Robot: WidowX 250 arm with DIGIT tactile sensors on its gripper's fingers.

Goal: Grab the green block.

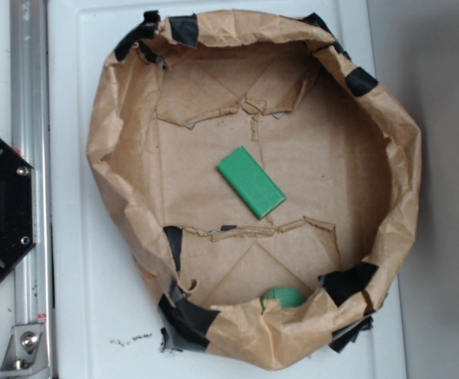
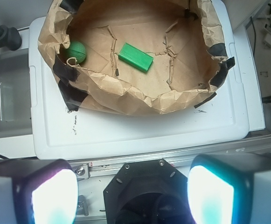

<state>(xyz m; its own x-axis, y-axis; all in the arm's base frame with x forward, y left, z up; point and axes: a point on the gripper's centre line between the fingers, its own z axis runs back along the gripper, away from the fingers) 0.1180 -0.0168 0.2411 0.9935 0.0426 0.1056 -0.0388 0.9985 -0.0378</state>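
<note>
Claw sits wide apart, holding nothing, way back from the paper bowl and outside its near wall. So the step is just the approach. I'd lift over that crumpled rim first, since clipping it would probably drag the whole bowl across the desk. The block lies flat mid-floor of the bowl, skewed. Twist the claw to pinch its short width, then drop straight down. Skip the green ball tucked at the bowl's left wall.
</note>
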